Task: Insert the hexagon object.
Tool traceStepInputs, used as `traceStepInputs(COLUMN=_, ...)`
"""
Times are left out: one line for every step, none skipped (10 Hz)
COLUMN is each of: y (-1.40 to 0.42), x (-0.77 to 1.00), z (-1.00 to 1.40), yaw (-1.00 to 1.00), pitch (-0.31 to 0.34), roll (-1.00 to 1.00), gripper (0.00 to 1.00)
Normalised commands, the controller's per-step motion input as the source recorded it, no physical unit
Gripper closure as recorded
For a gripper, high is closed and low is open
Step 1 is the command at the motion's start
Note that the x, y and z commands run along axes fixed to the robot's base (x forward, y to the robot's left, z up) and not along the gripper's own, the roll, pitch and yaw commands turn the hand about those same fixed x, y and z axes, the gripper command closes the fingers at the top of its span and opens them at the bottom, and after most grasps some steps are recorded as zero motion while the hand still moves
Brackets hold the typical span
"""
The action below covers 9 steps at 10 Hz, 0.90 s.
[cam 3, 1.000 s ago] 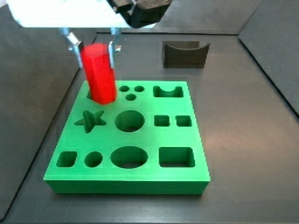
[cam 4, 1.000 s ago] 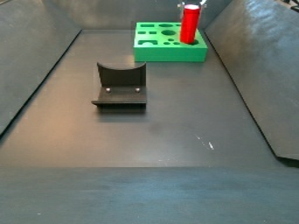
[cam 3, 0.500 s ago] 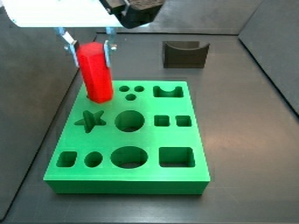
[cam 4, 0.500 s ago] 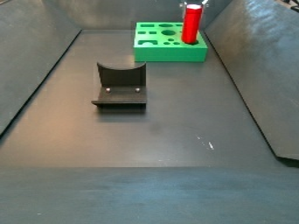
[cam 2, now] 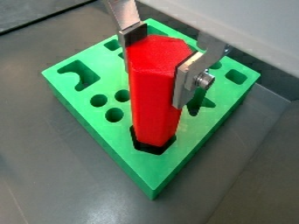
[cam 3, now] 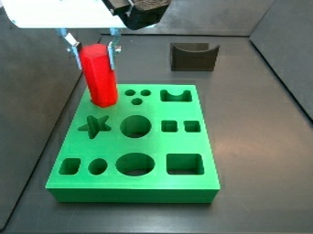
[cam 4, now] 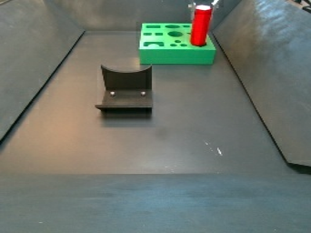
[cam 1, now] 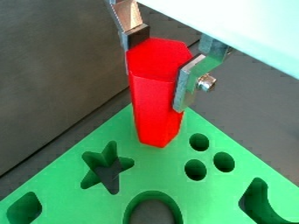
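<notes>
The hexagon object (cam 3: pixel 99 75) is a tall bright red prism. It stands upright at the far left corner of the green board (cam 3: pixel 159 178). In the second wrist view its lower end is just over a hexagonal hole at the board's corner. The gripper (cam 3: pixel 93 46) is shut on the peg's upper end, one silver finger on each side (cam 1: pixel 163 61) (cam 2: pixel 162 57). A side view (cam 4: pixel 199 25) shows the peg over the board's (cam 4: pixel 176 56) right end with the gripper (cam 4: pixel 201 5) above it.
The board has several other holes: a star (cam 3: pixel 95 125), round holes (cam 3: pixel 134 125), square holes (cam 3: pixel 184 164) and a notched slot (cam 3: pixel 178 94). The dark fixture (cam 3: pixel 192 56) (cam 4: pixel 125 88) stands on the grey floor apart from the board. Grey walls surround the floor.
The red peg is about as upright as it was one second ago. Its lower end has shifted slightly toward the board's far left corner. The gripper stays shut on it.
</notes>
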Motion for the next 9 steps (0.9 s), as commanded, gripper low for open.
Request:
traceStepInputs(y=0.21, x=-0.06, z=0.0, yaw=0.0, pitch=0.0, roll=-0.02, gripper=1.0)
traceStepInputs(y=0.34, x=-0.12, z=0.0, yaw=0.0, pitch=0.0, roll=-0.06, gripper=1.0)
traceStepInputs(y=0.28, x=-0.29, z=0.0, yaw=-0.04, pitch=0.0, roll=-0.04, gripper=1.0)
traceStepInputs(y=0.19, x=-0.26, z=0.0, yaw=-0.04, pitch=-0.011, roll=-0.04, gripper=1.0)
traceStepInputs(y=0.0, x=-0.05, z=-0.08, yaw=0.0, pitch=0.0, roll=-0.01, gripper=1.0)
traceStepInputs(y=-0.1, x=0.09, z=-0.32, yaw=0.0, pitch=0.0, roll=-0.02, gripper=1.0)
traceStepInputs(y=-0.05, x=0.36, z=-0.46, yaw=0.0, pitch=0.081, roll=-0.02, gripper=1.0)
traceStepInputs(y=-0.11, x=0.32, z=-0.42, yaw=0.0, pitch=0.067, roll=-0.03, gripper=1.0)
traceStepInputs(y=-0.12, x=0.23, z=-0.41, yaw=-0.01, pitch=0.026, roll=-0.1, gripper=1.0)
